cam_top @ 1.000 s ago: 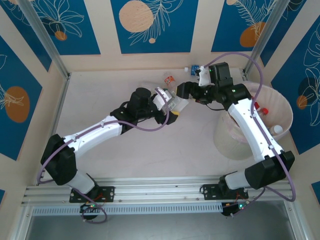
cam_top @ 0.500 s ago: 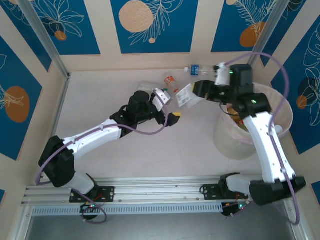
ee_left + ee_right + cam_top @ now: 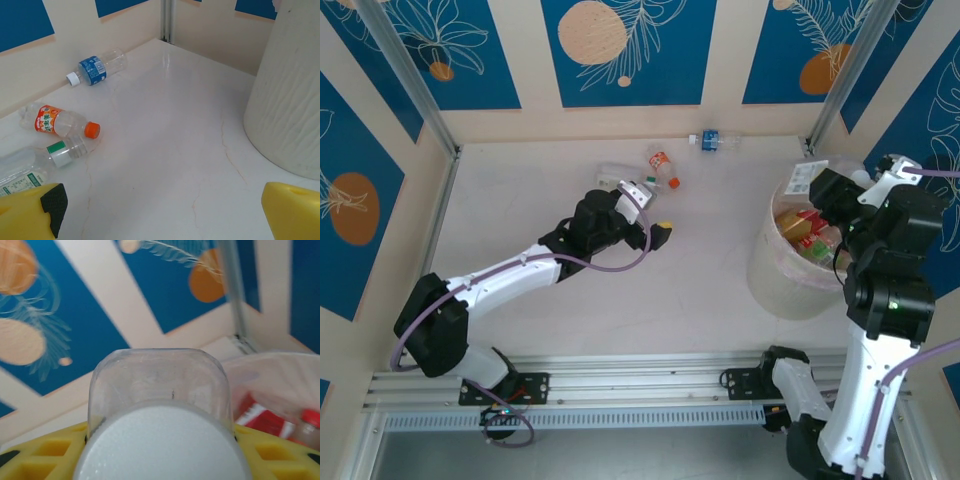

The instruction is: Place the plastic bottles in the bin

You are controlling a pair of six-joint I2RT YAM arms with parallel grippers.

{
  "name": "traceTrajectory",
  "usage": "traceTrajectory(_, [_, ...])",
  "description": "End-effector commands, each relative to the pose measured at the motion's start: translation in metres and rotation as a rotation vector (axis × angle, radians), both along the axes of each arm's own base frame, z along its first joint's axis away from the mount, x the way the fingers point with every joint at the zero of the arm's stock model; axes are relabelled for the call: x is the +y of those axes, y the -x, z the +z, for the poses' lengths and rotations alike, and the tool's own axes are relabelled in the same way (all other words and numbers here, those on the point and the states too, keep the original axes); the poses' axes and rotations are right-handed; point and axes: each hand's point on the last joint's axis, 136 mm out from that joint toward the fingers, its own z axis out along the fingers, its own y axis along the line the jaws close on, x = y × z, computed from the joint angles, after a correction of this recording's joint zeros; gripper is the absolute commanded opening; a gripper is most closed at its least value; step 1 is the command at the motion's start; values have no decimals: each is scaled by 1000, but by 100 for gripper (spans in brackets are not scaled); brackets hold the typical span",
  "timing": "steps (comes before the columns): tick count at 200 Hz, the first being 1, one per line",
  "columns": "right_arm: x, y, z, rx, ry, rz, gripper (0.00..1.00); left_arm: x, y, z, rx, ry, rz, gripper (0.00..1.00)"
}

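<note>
So far, the job is judged well under way but not finished. At the left, the left gripper [image 3: 652, 212] is seen well above the table [image 3: 700, 290], its fingers spread wide with nothing between them. Just beyond it, three plastic bottles are left lying on their sides. A green-labelled bottle [image 3: 47, 159] and an orange-capped bottle [image 3: 57, 121] are found close together, and a blue-labelled bottle [image 3: 95, 67] is set well apart by the back wall. Further right, the bin [image 3: 775, 270] is seen to hold several bottles already. Above its rim, a clear bottle [image 3: 159, 385] is pinched by the right gripper [image 3: 823, 186] and is not yet dropped.
</note>
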Motion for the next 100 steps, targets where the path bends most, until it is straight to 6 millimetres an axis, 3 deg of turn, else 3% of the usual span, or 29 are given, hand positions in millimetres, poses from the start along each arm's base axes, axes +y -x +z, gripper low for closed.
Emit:
traceTrajectory(1, [-18, -15, -28, 94, -74, -29, 45, 6, -7, 8, -19, 32, 41, 100])
traceTrajectory(50, [-61, -9, -24, 85, -86, -192, 46, 13, -6, 4, -22, 19, 56, 100])
traceTrajectory(77, [-62, -1, -12, 149, -58, -215, 44, 14, -6, 5, -21, 22, 60, 100])
traceTrajectory(100, [-54, -1, -19, 224, -26, -185, 43, 17, -6, 7, -26, 42, 70, 100])
